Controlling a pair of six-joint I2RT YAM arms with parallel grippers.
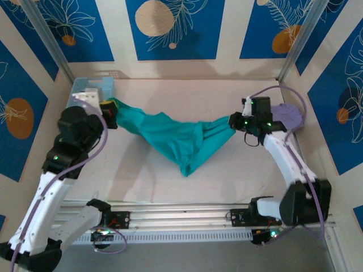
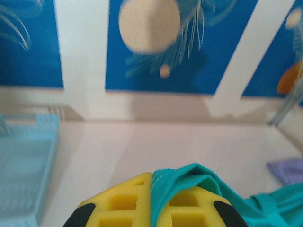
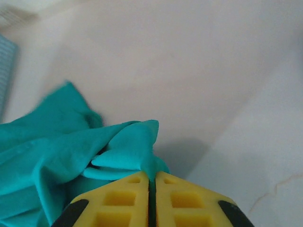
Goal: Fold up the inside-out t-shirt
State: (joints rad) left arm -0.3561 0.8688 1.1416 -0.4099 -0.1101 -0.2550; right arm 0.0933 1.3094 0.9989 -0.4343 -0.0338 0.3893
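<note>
Pale bench [image 1: 142, 184] beneath, we hold the teal-green soft cloth t-shirt [image 1: 181, 141] sagging between left fingers [image 2: 123, 203] and right fingers [image 3: 128, 198], both clamped on it; next, probably spread it flat.

The desk [image 1: 170, 96] is topped in pale cream, with soft shadows cast on it. It is enclosed on three sides by cream walls [image 1: 228, 28], on which blue panels [image 1: 193, 34] are set (each printed with white leaf outlines and a tan or orange disc). Two metal posts [image 1: 48, 42] are raised at the back corners, slanted in the top view. A grooved aluminium rail [image 1: 181, 217] is fixed along the near edge. A pale blue mesh basket [image 1: 85, 86] is kept at the back left corner, against the wall. The whole is lit brightly and evenly.
</note>
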